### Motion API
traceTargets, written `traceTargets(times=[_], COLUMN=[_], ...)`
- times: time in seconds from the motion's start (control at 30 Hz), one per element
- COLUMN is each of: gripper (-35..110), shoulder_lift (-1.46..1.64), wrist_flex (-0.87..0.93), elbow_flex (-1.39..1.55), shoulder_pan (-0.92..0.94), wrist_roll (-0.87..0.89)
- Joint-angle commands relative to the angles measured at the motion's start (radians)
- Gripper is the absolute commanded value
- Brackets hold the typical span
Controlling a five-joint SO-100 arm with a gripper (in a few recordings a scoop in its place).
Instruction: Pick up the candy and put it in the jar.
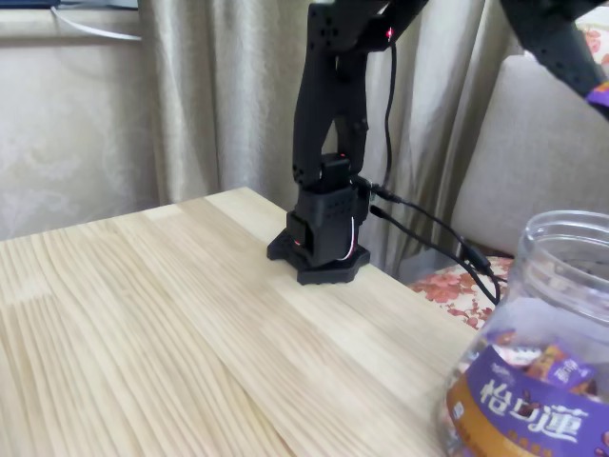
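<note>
The jar (538, 314) stands at the lower right of the fixed view. It is clear plastic with an open wide mouth, a purple and orange label with white characters, and wrapped sweets showing through its wall. High above it, at the right edge, my black gripper (582, 69) reaches down from the top. A small purple piece, the candy (599, 94), shows at its tip, off the table. The picture's edge cuts off the fingers and most of the candy.
My arm's black base (322, 243) is clamped at the far edge of the light wooden table (171, 333), with black cables (438, 233) running off to the right. Behind are beige curtains and a cushioned seat (533, 162).
</note>
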Motion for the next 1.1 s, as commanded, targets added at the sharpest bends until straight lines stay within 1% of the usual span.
traceTargets(times=[0.0, 0.67, 0.7, 0.77, 0.8, 0.97, 1.07], gripper=[0, 0, 2, 16, 19, 28, 28], shoulder_lift=[0.032, -0.118, -0.123, -0.129, -0.13, -0.123, -0.121], wrist_flex=[-0.012, -0.117, -0.118, -0.114, -0.11, -0.109, -0.11], elbow_flex=[-0.028, -0.041, -0.04, -0.04, -0.04, -0.038, -0.038], shoulder_pan=[-0.009, 0.074, 0.074, 0.078, 0.081, 0.101, 0.115], wrist_roll=[-0.008, 0.025, 0.021, 0.014, 0.009, -0.012, -0.021])
